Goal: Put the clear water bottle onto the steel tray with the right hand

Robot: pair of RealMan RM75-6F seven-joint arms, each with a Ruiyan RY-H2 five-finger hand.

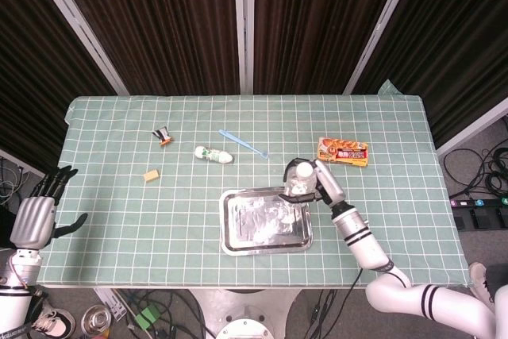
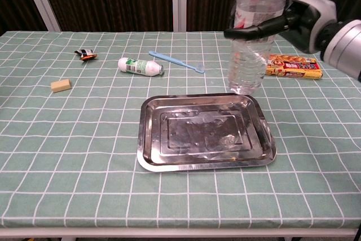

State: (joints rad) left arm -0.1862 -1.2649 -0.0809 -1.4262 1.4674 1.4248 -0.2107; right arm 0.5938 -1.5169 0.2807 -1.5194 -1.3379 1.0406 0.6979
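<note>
My right hand (image 1: 314,183) (image 2: 293,20) grips the clear water bottle (image 2: 252,32) (image 1: 299,179) upright, in the air above the far right corner of the steel tray (image 1: 238,240) (image 2: 169,105). The bottle's base hangs just over the tray's back rim in the chest view. My left hand (image 1: 40,213) stays open off the table's left edge, holding nothing.
An orange snack box (image 1: 343,151) (image 2: 294,66) lies right of the bottle. A white tube (image 1: 213,155) (image 2: 139,66), a blue toothbrush (image 1: 242,143) (image 2: 176,61), a small dark wrapper (image 1: 163,136) (image 2: 86,55) and a tan block (image 1: 151,175) (image 2: 61,85) lie behind and left of the tray.
</note>
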